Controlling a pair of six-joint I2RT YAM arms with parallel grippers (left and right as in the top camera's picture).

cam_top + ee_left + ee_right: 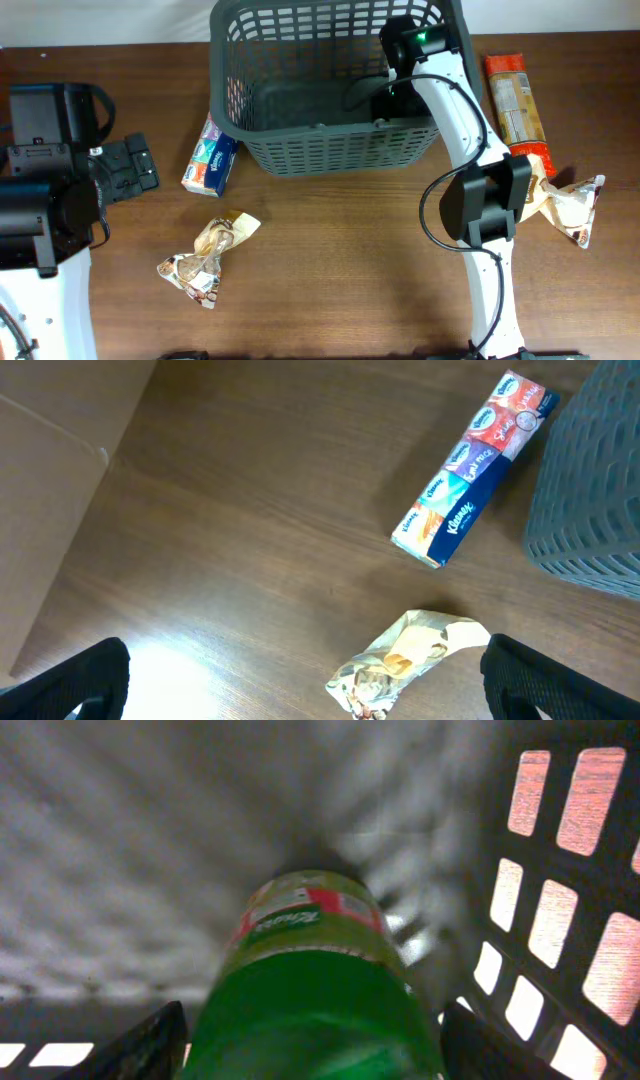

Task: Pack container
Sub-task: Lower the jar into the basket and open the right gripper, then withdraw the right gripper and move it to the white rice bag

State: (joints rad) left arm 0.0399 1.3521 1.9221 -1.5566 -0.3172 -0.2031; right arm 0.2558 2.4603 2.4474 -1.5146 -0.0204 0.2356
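Note:
The dark grey basket (300,150) stands at the back middle of the table. My right gripper (385,100) reaches down inside it near its right wall. In the right wrist view the right gripper (312,1020) is opening around a green-lidded jar (310,950) with a red and white label, just above the basket's floor beside the slotted wall (560,870). My left gripper (130,170) is open and empty at the left. In the left wrist view the left gripper (305,690) hovers over the table, its fingers either side of a crumpled snack packet (405,660).
A long tissue pack (210,160) lies left of the basket and also shows in the left wrist view (470,470). The crumpled snack packet (210,255) lies in front of it. An orange packet (515,100) and another crumpled packet (570,205) lie to the right.

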